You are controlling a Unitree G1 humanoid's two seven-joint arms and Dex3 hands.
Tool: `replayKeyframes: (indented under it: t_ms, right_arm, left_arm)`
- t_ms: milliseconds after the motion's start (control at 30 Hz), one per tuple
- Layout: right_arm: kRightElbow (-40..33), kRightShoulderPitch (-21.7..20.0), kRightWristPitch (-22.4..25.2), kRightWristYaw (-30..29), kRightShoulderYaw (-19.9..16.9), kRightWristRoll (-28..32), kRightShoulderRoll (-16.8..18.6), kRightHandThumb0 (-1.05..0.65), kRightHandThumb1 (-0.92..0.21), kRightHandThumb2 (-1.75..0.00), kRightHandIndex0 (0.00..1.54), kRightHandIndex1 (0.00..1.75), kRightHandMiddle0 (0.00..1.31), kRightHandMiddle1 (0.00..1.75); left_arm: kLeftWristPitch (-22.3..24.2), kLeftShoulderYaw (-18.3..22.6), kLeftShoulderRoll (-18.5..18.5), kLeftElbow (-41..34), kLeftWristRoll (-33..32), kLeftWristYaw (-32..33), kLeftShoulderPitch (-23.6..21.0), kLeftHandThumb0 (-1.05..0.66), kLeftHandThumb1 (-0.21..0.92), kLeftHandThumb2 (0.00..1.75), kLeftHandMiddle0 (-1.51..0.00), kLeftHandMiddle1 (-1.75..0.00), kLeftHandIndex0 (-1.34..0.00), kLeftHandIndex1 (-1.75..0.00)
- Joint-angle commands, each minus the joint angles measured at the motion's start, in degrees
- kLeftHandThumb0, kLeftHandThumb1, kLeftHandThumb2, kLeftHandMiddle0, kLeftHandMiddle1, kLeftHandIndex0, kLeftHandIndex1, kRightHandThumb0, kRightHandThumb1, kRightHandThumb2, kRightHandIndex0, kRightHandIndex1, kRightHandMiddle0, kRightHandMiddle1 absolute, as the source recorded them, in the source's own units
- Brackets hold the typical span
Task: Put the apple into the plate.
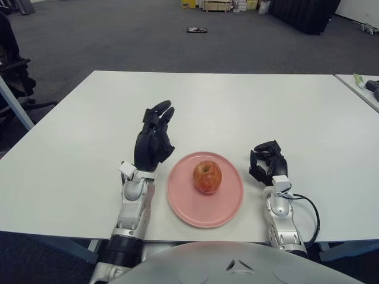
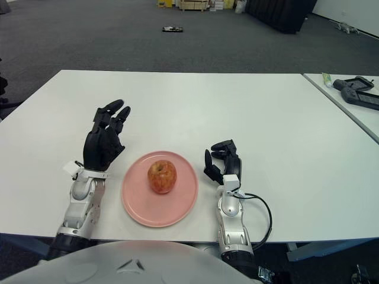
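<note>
A red-yellow apple (image 1: 207,176) stands upright in the middle of a pink plate (image 1: 228,204) near the table's front edge. My left hand (image 1: 155,136) is raised just left of the plate, fingers extended and pointing away from me, holding nothing and clear of the apple. My right hand (image 1: 266,161) shows just right of the plate with its fingers curled, holding nothing.
The white table (image 1: 225,106) stretches far behind the plate. A second table at the right edge carries a dark device (image 2: 358,92) and a small tube (image 1: 360,80). A dark chair (image 1: 15,77) stands off the left side.
</note>
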Motion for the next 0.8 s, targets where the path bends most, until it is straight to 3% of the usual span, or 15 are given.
replayKeyframes:
  t_ms: [0,167,467,567,633,767]
  right_arm:
    - [1.95,-0.19,1.13,-0.40,-0.23,0.13,0.17,-0.38,-0.67,-0.87,0.62,1.40,0.34,1.75]
    - [2.16,-0.39,1.23,-0.48,-0.22,0.20,0.17,-0.38,-0.67,-0.88,0.62,1.40,0.35,1.75]
    - [2.62,-0.86,1.07,-0.77,-0.22,0.12,0.22,-0.38,-0.67,-0.88,0.62,1.39,0.35,1.75]
    - [2.86,-1.01,0.80,-0.87,-0.16,-0.06,0.12,-0.38,-0.67,-0.88,0.63,1.40,0.35,1.75]
    - [3.02,-1.11,0.69,-0.89,-0.16,-0.10,0.09,-0.38,-0.67,-0.88,0.63,1.40,0.35,1.75]
    - [3.21,-1.27,0.73,-0.73,-0.21,0.04,0.00,-0.38,-0.66,-0.88,0.63,1.40,0.35,1.75]
  left_arm:
    - [-1.21,3.28,-1.92,2.72,2.28,3.60,2.64,-0.54,0.68,1.18,-0.33,-1.16,-0.10,-1.52]
    - [-1.69,6.01,-2.18,6.89,3.82,4.48,2.27,-0.53,0.70,1.17,-0.35,-1.26,-0.14,-1.58]
    - [-1.96,9.40,0.41,17.16,6.64,3.67,0.77,-0.58,0.86,1.01,-0.35,-1.49,-0.16,-1.72]
    - [-3.65,9.68,0.65,19.24,7.78,3.41,0.15,-0.59,0.90,0.96,-0.39,-1.56,-0.27,-1.74]
    - [-4.87,9.96,0.54,20.80,8.70,3.75,-0.30,-0.47,0.80,0.86,-0.44,-1.56,-0.29,-1.74]
    - [-6.44,10.40,0.17,22.29,9.53,3.78,-0.80,-0.40,0.74,0.82,-0.47,-1.58,-0.31,-1.75]
